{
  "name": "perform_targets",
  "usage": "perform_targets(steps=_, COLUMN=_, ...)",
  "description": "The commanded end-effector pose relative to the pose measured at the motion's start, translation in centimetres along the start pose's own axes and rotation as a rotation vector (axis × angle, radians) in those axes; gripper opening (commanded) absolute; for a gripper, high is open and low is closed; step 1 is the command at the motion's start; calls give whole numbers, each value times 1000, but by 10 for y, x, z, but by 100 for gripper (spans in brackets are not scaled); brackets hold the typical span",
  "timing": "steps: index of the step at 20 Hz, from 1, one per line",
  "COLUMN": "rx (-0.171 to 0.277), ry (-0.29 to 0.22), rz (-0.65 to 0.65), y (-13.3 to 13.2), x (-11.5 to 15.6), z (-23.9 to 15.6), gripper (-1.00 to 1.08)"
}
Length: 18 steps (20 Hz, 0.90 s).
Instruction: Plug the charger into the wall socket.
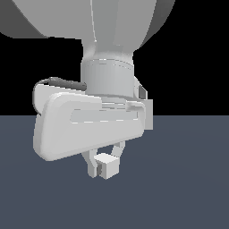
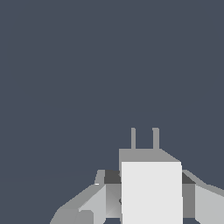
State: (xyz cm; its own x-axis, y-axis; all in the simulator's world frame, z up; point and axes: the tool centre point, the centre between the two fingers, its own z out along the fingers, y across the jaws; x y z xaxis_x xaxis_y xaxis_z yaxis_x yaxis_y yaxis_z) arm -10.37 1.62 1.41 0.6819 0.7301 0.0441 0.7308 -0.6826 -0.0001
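Observation:
My gripper (image 1: 106, 162) is shut on the charger (image 1: 108, 166), a small white-grey cube held between the two fingertips just above the dark blue-grey floor. In the wrist view the charger (image 2: 151, 192) sits between the fingers (image 2: 87, 205), with its two thin prongs (image 2: 144, 138) pointing away from the hand over bare floor. A pale grey flat piece (image 1: 148, 114) shows at the hand's edge on the exterior view's right. It may be the wall socket, mostly hidden behind the hand; I cannot tell. No socket shows in the wrist view.
The large white hand and wrist (image 1: 89, 125) fill the middle of the exterior view. The blue-grey floor (image 1: 188, 179) runs to a black background.

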Motion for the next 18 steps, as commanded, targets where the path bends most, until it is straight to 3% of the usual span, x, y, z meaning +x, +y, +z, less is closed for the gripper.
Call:
perform_targets(steps=1, rx=-1, ry=1, rz=27, y=3, x=3, z=-2, gripper=-100)
perform_targets(steps=9, rx=-8, ry=2, rz=192, y=21, x=19, z=-15, gripper=-100)
perform_targets(steps=18, rx=-20, ry=3, rz=480, y=58, x=38, z=-37, gripper=-100)
